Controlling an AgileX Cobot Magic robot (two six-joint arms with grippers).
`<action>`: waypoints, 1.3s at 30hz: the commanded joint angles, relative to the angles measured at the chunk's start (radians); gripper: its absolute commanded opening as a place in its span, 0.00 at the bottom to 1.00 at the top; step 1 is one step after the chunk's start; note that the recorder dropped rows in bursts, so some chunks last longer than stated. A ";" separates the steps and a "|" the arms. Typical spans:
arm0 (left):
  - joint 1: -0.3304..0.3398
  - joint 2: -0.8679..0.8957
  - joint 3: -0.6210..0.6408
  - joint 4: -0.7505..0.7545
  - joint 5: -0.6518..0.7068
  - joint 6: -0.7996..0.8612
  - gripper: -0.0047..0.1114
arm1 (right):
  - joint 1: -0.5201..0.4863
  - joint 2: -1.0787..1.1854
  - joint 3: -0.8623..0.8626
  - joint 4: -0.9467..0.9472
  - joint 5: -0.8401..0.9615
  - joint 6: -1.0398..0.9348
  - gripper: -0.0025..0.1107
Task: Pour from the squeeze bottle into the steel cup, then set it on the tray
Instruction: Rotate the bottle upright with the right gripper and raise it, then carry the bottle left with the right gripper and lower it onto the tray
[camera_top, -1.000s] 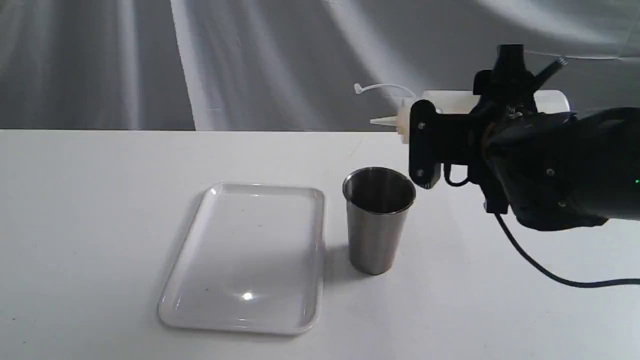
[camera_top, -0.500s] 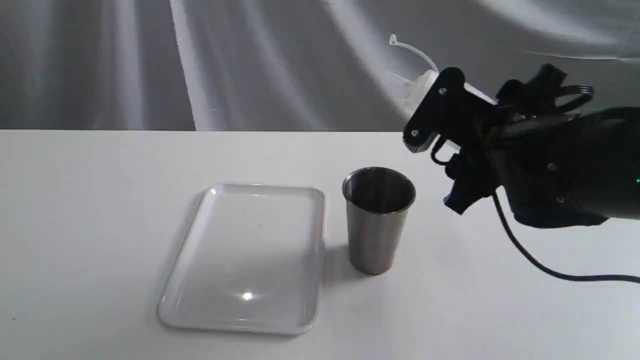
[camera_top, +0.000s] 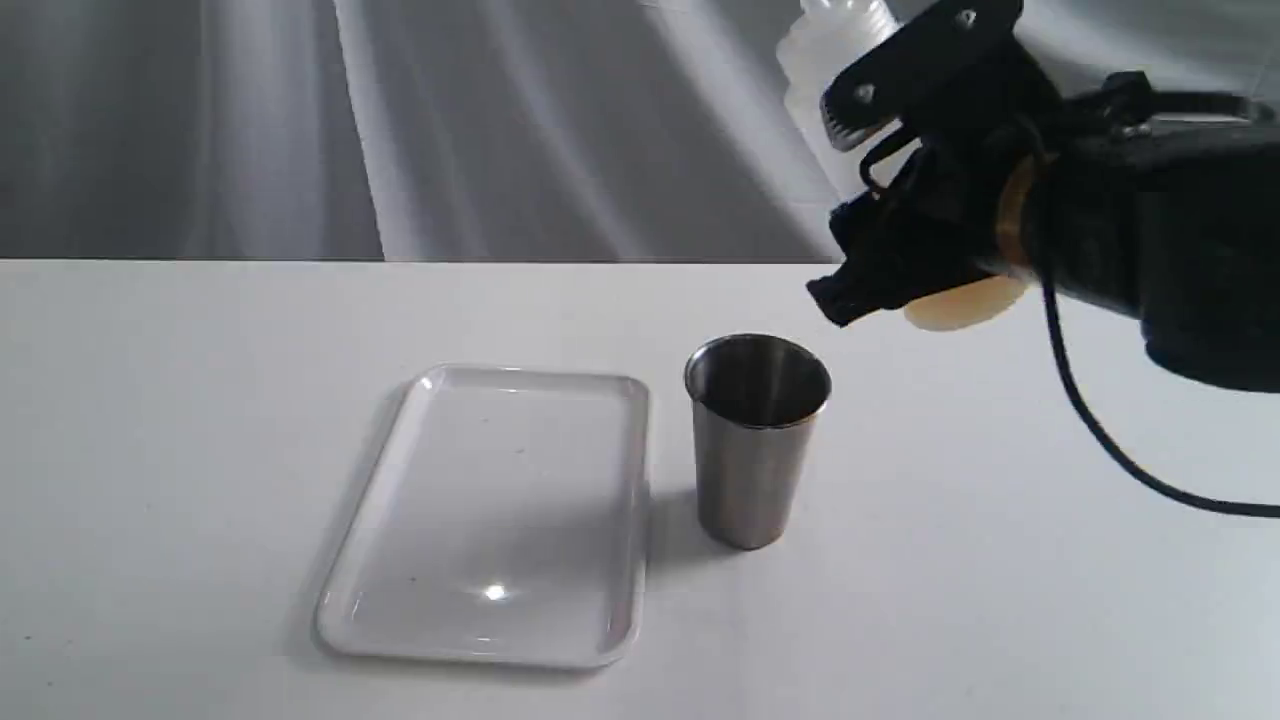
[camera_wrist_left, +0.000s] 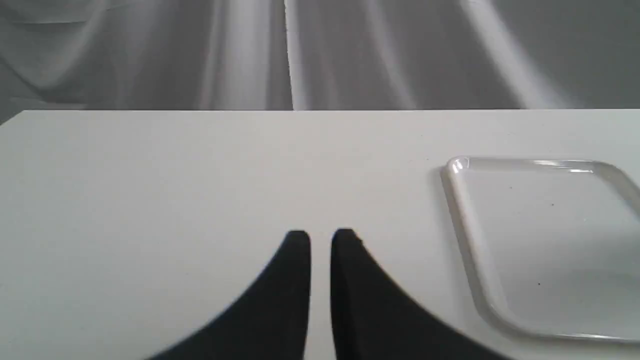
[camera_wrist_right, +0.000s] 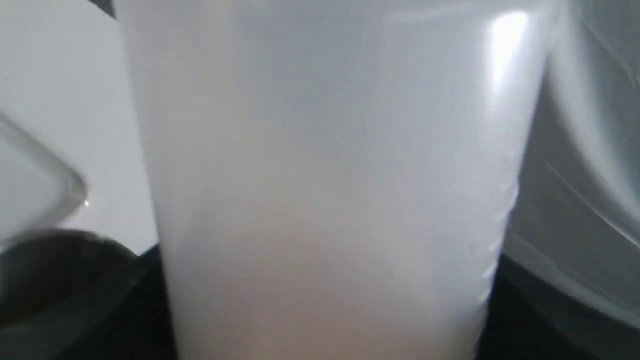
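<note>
Finding: a staged robot test bench of the lab type. Evidence: a plain white table (camera_top: 200, 450) with a grey draped cloth backdrop (camera_top: 400, 120) hung directly behind its far edge. A black robot arm (camera_top: 1180, 240) with a trailing cable (camera_top: 1240, 506) is above the table. On the table stand test props, a tray (camera_top: 480, 500) and a steel cup (camera_top: 750, 470).
</note>
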 joint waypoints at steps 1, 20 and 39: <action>-0.002 -0.003 0.004 0.000 -0.007 -0.005 0.11 | -0.003 -0.083 0.012 -0.009 -0.098 0.003 0.02; -0.002 -0.003 0.004 0.000 -0.007 -0.002 0.11 | 0.005 -0.240 0.273 0.707 -1.002 -0.804 0.02; -0.002 -0.003 0.004 0.000 -0.007 0.000 0.11 | 0.205 -0.240 0.459 1.120 -1.010 -0.880 0.02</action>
